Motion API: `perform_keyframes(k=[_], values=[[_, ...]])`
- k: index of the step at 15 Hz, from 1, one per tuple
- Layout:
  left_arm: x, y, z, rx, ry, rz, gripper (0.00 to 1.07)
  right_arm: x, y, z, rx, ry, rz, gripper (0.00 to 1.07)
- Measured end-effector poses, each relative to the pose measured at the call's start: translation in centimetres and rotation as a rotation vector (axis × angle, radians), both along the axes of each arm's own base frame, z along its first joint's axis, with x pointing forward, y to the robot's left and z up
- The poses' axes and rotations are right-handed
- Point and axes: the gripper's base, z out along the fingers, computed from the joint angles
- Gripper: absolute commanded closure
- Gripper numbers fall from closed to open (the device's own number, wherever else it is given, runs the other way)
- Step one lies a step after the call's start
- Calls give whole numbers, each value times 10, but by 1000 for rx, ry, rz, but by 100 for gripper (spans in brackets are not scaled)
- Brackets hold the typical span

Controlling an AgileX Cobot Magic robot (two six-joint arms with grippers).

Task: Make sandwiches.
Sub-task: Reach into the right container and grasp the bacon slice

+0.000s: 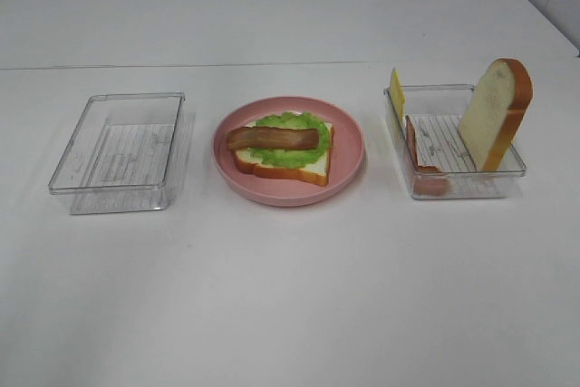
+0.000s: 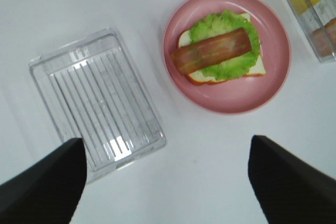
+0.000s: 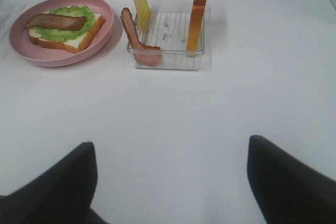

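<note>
On the pink plate (image 1: 349, 147) lies an open sandwich: a bread slice (image 1: 304, 168), green lettuce (image 1: 292, 120) and one bacon strip (image 1: 272, 139) on top. It also shows in the left wrist view (image 2: 210, 51) and the right wrist view (image 3: 55, 21). The right clear tray (image 1: 467, 189) holds an upright bread slice (image 1: 496, 113), a yellow cheese slice (image 1: 397, 92) leaning on its wall, and a bacon strip (image 1: 422, 165). My left gripper (image 2: 168, 187) is open and empty, high above the table. My right gripper (image 3: 170, 182) is open and empty, well short of the right tray (image 3: 168, 61).
An empty clear tray (image 1: 118, 151) stands left of the plate and shows in the left wrist view (image 2: 97, 100). The table is white, with its back edge behind the trays. Only the left gripper's tips show in the exterior view.
</note>
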Motion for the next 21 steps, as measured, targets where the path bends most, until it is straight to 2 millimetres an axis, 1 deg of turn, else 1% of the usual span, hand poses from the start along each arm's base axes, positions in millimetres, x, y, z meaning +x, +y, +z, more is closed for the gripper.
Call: perform_keyframes(k=[1,3,6,9,10,11,12,13,14,15,17,18,20,21], values=[[-13,6,-1,15,13,2,27,0,0,0,0,0,0,32],[-40,18,-10,56,49,5,27,0,0,0,0,0,0,32],[-88,36,-32,94,117,5,27,0,0,0,0,0,0,32],[-137,54,-54,93,124,14,27,0,0,0,0,0,0,32],[-143,56,-57,93,122,15,27,0,0,0,0,0,0,32],[-176,68,-67,84,98,16,27,0,0,0,0,0,0,32],[-193,74,-73,81,90,16,27,0,0,0,0,0,0,32],[-208,80,-76,69,59,18,27,0,0,0,0,0,0,32],[-217,83,-77,61,36,19,27,0,0,0,0,0,0,32],[-233,89,-79,44,-10,20,27,0,0,0,0,0,0,32],[-266,101,-82,2,-120,23,27,0,0,0,0,0,0,32],[-289,109,-84,-26,-210,26,27,0,0,0,0,0,0,32],[-313,121,-91,-29,-330,30,27,3,0,2,0,8,-1,32],[-324,127,-94,-35,-379,35,27,8,0,7,2,4,-3,32]])
